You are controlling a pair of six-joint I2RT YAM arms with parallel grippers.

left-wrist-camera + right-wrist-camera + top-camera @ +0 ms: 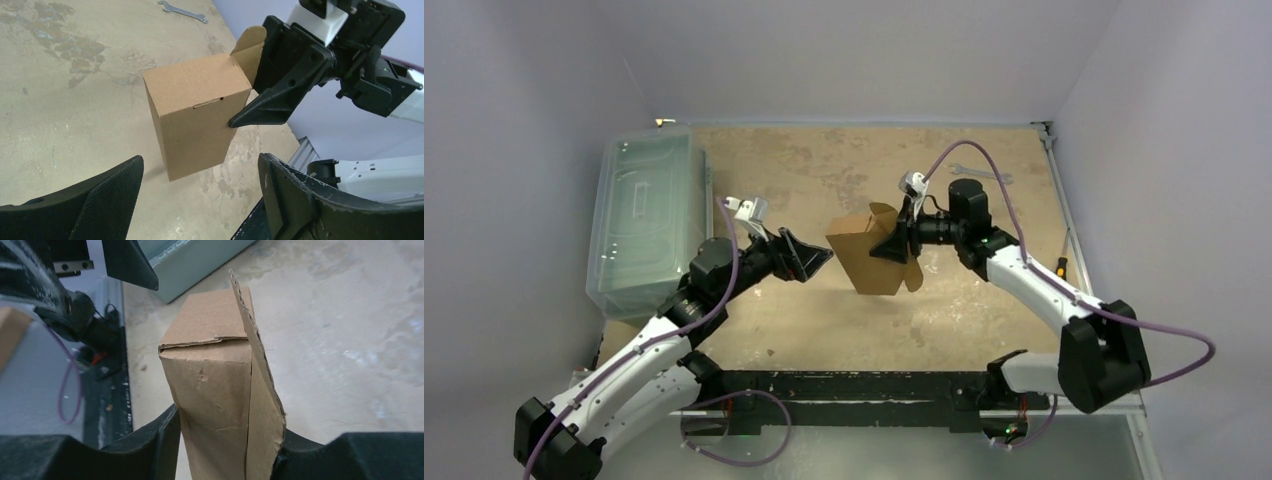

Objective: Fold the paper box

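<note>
Pale walls box in a worn tan worktop (844,320), and both arms reach in from its near edge. Nearest to me, the left gripper (819,257) hangs over the middle-left of the worktop, fingers (112,192) spread wide with nothing between them. It points straight at the paper box (864,258), just short of it and not touching.

Now the box: it's over the middle of the worktop, tilted, folded into a closed rectangular block. One loose flap (255,355) sticks out along the side, and the end seam gapes a little. I can't tell whether its lower end touches the surface.

The right gripper (892,246) comes in from the right and has it clamped, one finger on each broad face, jaws about half apart around the cardboard.

Further back, a clear plastic bin (644,220) lies along the left edge. A wrench (981,173) lies flat near the far right corner.
</note>
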